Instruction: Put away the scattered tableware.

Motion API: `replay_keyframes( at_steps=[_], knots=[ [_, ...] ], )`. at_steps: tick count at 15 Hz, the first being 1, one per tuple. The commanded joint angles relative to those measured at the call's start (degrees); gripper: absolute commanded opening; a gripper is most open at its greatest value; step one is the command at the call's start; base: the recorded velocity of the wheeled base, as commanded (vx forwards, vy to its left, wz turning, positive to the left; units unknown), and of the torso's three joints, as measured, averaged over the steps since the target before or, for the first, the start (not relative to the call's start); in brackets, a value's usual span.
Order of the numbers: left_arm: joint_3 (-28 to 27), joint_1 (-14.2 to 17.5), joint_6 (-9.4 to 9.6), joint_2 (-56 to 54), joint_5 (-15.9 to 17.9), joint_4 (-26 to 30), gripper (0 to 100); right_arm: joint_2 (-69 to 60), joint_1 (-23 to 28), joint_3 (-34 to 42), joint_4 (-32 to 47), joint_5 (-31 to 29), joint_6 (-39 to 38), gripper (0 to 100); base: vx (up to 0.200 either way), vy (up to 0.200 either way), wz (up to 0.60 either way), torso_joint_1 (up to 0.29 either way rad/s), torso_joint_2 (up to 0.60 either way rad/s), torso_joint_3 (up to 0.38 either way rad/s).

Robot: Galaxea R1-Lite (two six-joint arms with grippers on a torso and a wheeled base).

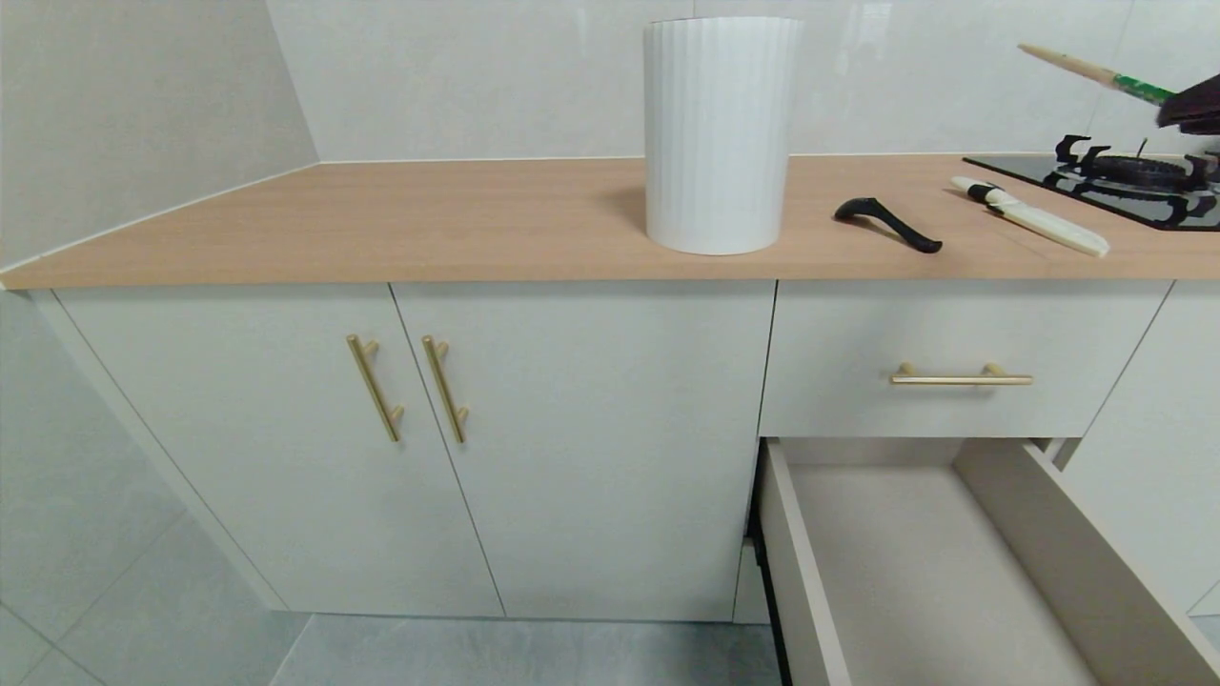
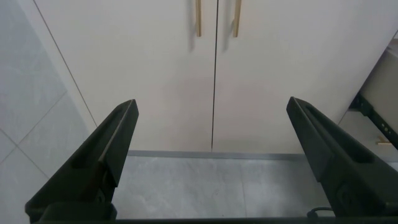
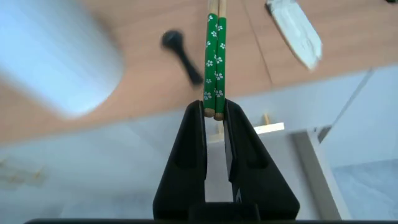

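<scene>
**Chopsticks in right gripper above the counter, drawer open below**

Grips a pair of chopsticks (image 1: 1096, 73) in the right gripper (image 1: 1191, 105), high at the far right, above the stove (image 1: 1134, 181). Pinches them at the green, white-flowered end, fingers narrow around the two sticks side by side, with the bare wooden ends pointing left and up. From the right wrist, looks along the same chopsticks (image 3: 216, 56), clamped between the right gripper's fingers (image 3: 214, 115) and aimed over the counter.

Holds the left gripper (image 2: 211, 168) wide apart and gripping nothing, low in front of the two cupboard doors (image 2: 214, 74), near the floor.

On the wooden counter (image 1: 381, 219), left to right:
- a tall white ribbed container (image 1: 720, 133), upright, near the front edge
- a black utensil (image 1: 888, 224), lying flat just right of the container and apart from it
- a knife (image 1: 1029, 216) with a white blade cover and a black band, lying farther right, close to the stove's near left corner

Below the counter:
- at left, the two cupboard doors (image 1: 286, 448), shut, with gold bar handles
- at right, a shut upper drawer (image 1: 953, 333) with a gold handle
- under it, a deep lower drawer (image 1: 791, 562) pulled out toward the near side
</scene>
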State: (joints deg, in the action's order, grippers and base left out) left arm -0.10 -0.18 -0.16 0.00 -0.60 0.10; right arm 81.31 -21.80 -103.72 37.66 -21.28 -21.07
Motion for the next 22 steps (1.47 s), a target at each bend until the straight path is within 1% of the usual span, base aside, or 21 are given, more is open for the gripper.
replay_keyframes(
  at_steps=[1,2,3,5,6,7,8,10,11,13,14,16,17,19,20,22],
  knots=[
    [0.01,0.01,-0.02,0.0,-0.02,-0.01,100,-18.82,-0.7,13.01,4.88,11.0,0.24,0,0.0,0.0,0.0,0.0,0.0,0.0],
    [0.01,0.01,-0.02,0.0,-0.02,-0.01,100,-23.3,-0.7,17.58,6.11,14.17,0.24,0,0.0,0.0,0.0,0.0,0.0,0.0],
    [0.01,0.01,-0.02,0.0,-0.02,-0.01,100,-25.85,-0.7,20.57,6.55,15.31,0.24,0,0.0,0.0,0.0,0.0,0.0,0.0],
    [0.01,0.01,-0.02,0.0,-0.02,-0.01,100,-31.57,-0.7,29.54,7.52,17.68,0.32,0,0.0,0.0,0.0,0.0,0.0,0.0],
    [-0.08,0.01,-0.02,0.0,-0.02,-0.01,100,-32.18,-0.7,31.47,7.52,18.74,0.32,0,0.0,0.0,0.0,0.0,0.0,0.0],
    [0.01,0.01,-0.02,0.0,-0.02,-0.01,100,-33.15,-0.7,35.87,7.69,20.32,0.24,0,0.0,0.0,0.0,0.0,0.0,0.0],
    [0.01,0.01,-0.02,0.0,-0.02,-0.01,100,-33.94,-0.7,38.5,7.69,20.76,0.15,0,0.0,0.0,0.0,0.0,0.0,0.0],
    [0.01,0.01,-0.02,0.0,-0.02,-0.01,100,-34.9,-0.79,42.28,7.69,23.48,0.06,0,0.0,0.0,0.0,0.0,0.0,0.0],
    [0.01,0.01,-0.02,0.0,-0.02,-0.01,100,-34.9,-0.79,46.5,7.78,27.0,0.06,0,0.0,0.0,0.0,0.0,0.0,0.0],
    [0.01,0.01,-0.02,0.0,-0.02,-0.01,100,-31.74,-0.79,51.6,7.61,27.53,0.06,0,0.0,0.0,0.0,0.0,0.0,0.0],
    [0.01,0.01,-0.02,0.0,-0.02,-0.01,100,-29.46,-0.79,52.92,7.61,27.61,0.06,0,0.0,0.0,0.0,0.0,0.0,0.0],
    [0.01,0.01,-0.02,0.0,-0.02,-0.01,100,-22.25,-0.79,56.34,7.26,27.61,0.32,0,0.0,0.0,0.0,0.0,0.0,0.0],
    [0.01,0.01,-0.02,0.0,-0.02,-0.01,100,-18.91,-0.79,57.66,6.02,27.88,0.24,0,0.0,0.0,0.0,0.0,0.0,0.0],
    [0.01,0.01,-0.02,0.0,-0.02,-0.01,100,-13.28,-0.79,60.48,0.22,28.23,0.24,0,0.0,0.0,0.0,0.0,0.0,0.0],
    [0.01,0.01,-0.02,0.0,-0.02,-0.01,100,-9.59,-0.79,62.41,-5.4,28.14,0.15,0,0.0,0.0,0.0,0.0,0.0,0.0],
    [0.01,0.01,-0.02,0.0,-0.02,-0.01,100,-2.82,-0.79,64.87,-13.75,27.96,0.24,0,0.0,0.0,0.0,0.0,0.0,0.0]
  ],
)
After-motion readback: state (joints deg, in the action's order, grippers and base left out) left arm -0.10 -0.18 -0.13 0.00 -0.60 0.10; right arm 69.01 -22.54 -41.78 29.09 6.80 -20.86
